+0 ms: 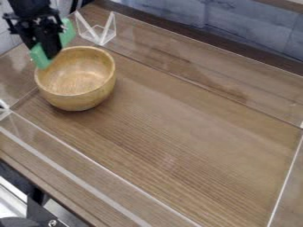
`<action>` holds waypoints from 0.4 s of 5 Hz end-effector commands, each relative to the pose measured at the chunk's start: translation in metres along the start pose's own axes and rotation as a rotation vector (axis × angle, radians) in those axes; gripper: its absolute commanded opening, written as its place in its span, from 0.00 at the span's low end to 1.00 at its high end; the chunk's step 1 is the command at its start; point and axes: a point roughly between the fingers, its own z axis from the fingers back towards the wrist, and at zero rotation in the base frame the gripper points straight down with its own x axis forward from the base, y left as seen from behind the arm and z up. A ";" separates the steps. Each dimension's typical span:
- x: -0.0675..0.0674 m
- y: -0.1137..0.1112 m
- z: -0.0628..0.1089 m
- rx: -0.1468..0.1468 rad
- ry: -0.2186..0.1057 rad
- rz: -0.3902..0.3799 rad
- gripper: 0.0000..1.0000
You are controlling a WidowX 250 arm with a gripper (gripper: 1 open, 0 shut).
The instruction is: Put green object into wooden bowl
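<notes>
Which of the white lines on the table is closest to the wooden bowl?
The left one, slanting below the bowl; the other runs by the right edge.

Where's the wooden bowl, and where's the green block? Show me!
Wooden bowl (78,84): camera view, on its inside.
Green block (42,60): camera view, on its lower part, above the bowl's far-left rim.

Likely a lab, wooden tabletop (190,129), loose black cables (34,197)
</notes>
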 end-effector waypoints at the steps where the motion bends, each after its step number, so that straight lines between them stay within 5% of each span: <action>1: 0.004 -0.010 0.009 0.031 -0.057 0.027 0.00; 2: 0.016 -0.012 -0.006 0.031 -0.032 -0.060 0.00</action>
